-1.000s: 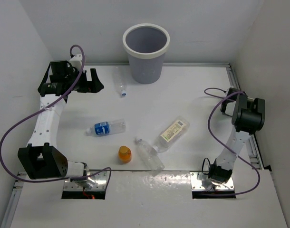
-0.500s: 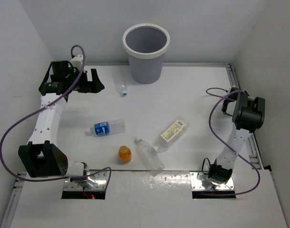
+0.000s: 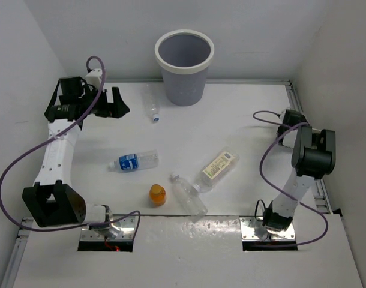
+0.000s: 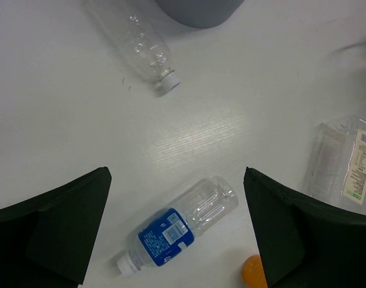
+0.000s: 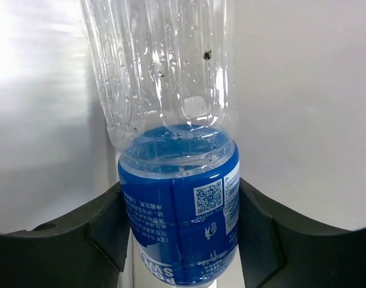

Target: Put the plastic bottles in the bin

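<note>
The grey bin (image 3: 171, 37) with a white rim stands at the back centre; its base shows in the left wrist view (image 4: 198, 9). On the table lie a blue-labelled bottle (image 3: 132, 162) (image 4: 180, 231), a cream-labelled bottle (image 3: 218, 168) (image 4: 345, 159), a plain clear bottle (image 3: 188, 195), a squat orange bottle (image 3: 157, 194) (image 4: 254, 273) and a small clear bottle (image 3: 152, 103) (image 4: 141, 45) left of the bin. My left gripper (image 3: 114, 103) (image 4: 177, 240) is open, high above the table. My right gripper (image 5: 178, 228) is shut on another blue-labelled bottle (image 5: 177, 234) at the far right (image 3: 288, 117).
White walls close in the table on the left, back and right. A metal rail (image 3: 318, 186) runs along the right edge. Purple cables (image 3: 15, 165) loop beside both arms.
My right arm has shifted, its gripper rising slightly and its cable loop moving. My left gripper has barely moved. The bottles on the table have not moved.
</note>
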Controlling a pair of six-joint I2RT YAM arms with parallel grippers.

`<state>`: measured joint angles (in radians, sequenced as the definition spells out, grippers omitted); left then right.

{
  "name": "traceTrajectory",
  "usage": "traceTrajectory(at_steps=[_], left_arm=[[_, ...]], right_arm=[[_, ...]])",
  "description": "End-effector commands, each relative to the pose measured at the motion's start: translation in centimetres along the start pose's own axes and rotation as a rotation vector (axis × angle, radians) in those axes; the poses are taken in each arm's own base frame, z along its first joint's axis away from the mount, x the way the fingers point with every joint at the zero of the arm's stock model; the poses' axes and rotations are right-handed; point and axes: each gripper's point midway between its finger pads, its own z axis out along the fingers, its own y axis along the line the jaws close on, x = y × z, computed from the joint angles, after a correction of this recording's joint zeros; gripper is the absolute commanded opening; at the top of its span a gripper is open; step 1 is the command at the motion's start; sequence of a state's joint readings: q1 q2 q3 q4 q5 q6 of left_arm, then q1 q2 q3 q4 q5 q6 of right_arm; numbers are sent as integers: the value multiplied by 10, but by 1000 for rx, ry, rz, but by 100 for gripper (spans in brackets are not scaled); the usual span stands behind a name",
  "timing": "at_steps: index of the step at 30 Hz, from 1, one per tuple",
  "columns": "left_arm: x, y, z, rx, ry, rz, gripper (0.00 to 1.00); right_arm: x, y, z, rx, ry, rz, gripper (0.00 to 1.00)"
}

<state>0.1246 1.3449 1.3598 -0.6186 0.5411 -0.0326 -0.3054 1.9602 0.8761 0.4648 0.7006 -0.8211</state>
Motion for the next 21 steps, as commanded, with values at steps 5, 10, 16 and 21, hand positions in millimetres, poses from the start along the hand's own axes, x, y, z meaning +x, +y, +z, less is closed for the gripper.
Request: traceTrajectory(at_steps=[5, 10, 16, 21], left_arm=[[-49, -37, -41, 244, -217, 46, 99], [-71, -77, -65, 438, -340, 44, 96], [-77, -87, -73, 452, -367, 58, 96], [-79, -87, -76, 435, -384, 67, 96]], right_arm=[[-90, -36, -113, -289, -266, 353, 0], [-141, -69, -221, -594, -498, 455, 0], [-194, -92, -336, -862, -794, 514, 0], [-266, -125, -395, -955, -1017, 680, 0]])
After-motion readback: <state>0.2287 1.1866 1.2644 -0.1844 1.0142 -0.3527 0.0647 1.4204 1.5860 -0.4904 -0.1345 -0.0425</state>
